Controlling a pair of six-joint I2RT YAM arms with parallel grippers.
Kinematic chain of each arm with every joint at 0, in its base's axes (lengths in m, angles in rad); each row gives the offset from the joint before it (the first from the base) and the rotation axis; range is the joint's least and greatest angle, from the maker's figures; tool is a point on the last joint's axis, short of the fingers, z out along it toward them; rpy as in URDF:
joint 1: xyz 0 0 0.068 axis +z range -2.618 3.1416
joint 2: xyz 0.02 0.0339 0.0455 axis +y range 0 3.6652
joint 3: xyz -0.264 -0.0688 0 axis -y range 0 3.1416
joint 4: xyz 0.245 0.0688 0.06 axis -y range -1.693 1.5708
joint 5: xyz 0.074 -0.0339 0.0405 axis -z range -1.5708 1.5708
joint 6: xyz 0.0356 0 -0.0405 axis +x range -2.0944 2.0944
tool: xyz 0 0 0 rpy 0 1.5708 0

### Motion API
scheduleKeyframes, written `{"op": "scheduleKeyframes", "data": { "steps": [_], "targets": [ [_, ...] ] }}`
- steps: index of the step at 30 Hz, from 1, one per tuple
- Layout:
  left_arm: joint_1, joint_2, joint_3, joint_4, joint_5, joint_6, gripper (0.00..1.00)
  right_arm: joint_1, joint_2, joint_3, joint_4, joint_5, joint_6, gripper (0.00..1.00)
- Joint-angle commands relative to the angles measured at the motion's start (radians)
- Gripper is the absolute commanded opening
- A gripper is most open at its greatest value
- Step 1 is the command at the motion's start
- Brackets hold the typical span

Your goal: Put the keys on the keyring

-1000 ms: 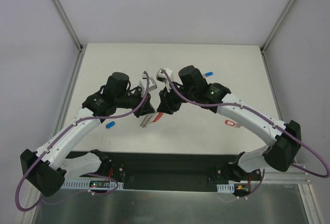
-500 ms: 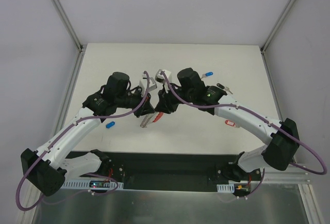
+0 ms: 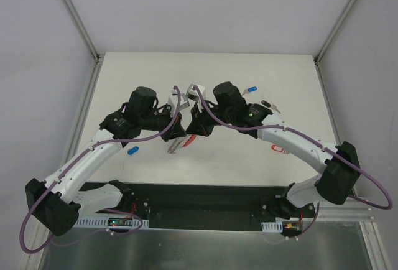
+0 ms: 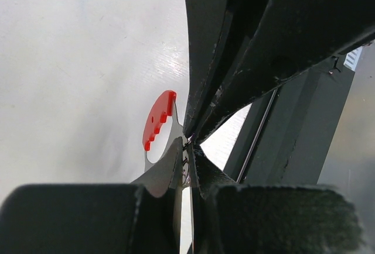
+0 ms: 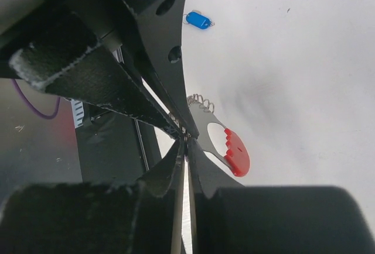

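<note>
The keyring [image 5: 205, 120], flat silver with a toothed red arc, is pinched by the left claw [image 4: 187, 148] and right claw [image 5: 186, 143], tip to tip.

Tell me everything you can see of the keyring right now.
The keyring is a flat silver metal piece with a hole, a curved, notched red plastic edge and a small wire coil at one end. Over the white table, it is pinched at one edge by the left gripper and right gripper, both shut on it. No key shows on it.
</note>
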Motion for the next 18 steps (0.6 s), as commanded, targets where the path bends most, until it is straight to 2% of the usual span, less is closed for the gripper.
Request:
{"op": "scheduleKeyframes", "data": {
  "steps": [1, 4, 5, 7, 8, 11, 14, 18],
  "targets": [
    [-0.009, -0.016, 0.025, 0.022, 0.036, 0.006, 0.0, 0.004, 0.004, -0.011, 0.044, -0.022, -0.009, 0.02],
    [-0.009, -0.027, 0.024, 0.024, 0.027, 0.004, 0.0, 0.004, -0.01, -0.036, 0.074, -0.008, -0.006, 0.01],
    [-0.009, -0.03, 0.024, 0.022, 0.022, 0.003, 0.03, 0.004, -0.024, -0.051, 0.087, -0.004, -0.005, 0.01],
    [-0.009, -0.048, 0.021, 0.024, 0.004, -0.003, 0.13, 0.004, -0.041, -0.066, 0.125, 0.004, 0.006, 0.02],
    [-0.009, -0.054, 0.019, 0.025, 0.001, -0.009, 0.28, 0.004, -0.064, -0.076, 0.142, 0.015, 0.01, 0.01],
    [-0.009, -0.089, 0.007, 0.045, -0.028, -0.04, 0.51, 0.003, -0.114, -0.123, 0.223, 0.038, 0.026, 0.02],
    [-0.007, -0.134, -0.025, 0.077, -0.056, -0.077, 0.64, 0.004, -0.15, -0.169, 0.31, 0.048, 0.035, 0.02],
    [-0.009, -0.178, -0.082, 0.136, -0.108, -0.138, 0.71, 0.004, -0.202, -0.218, 0.383, 0.047, 0.047, 0.01]
  ]
}}
